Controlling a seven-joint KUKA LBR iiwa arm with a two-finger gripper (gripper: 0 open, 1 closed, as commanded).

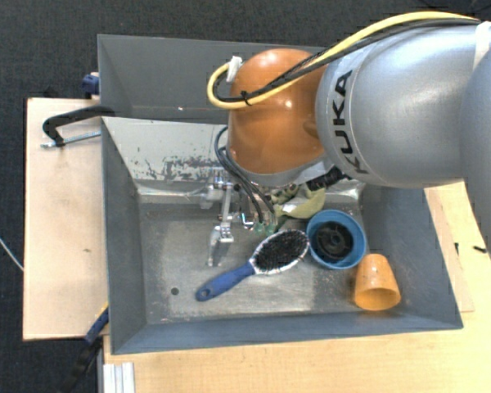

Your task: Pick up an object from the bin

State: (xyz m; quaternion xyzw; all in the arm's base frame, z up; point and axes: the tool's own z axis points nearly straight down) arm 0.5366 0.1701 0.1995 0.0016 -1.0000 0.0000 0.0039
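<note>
Gripper (219, 248) is hanging low in the bin (119, 244), just beyond the blue-handled hairbrush (258, 262) lying mid-floor.
We are failing to tell whether the fingers are open or closed. We are judging the brush light, stiff plastic with a slick, narrow handle, so we are favouring a pinch across the handle near the black head. The blue cup (337, 240) is touching the head's right side.

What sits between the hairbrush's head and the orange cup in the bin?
The blue cup, its mouth toward the camera, lies between the hairbrush's bristle head and the orange cup, close beside both. The camera view shows this.
</note>
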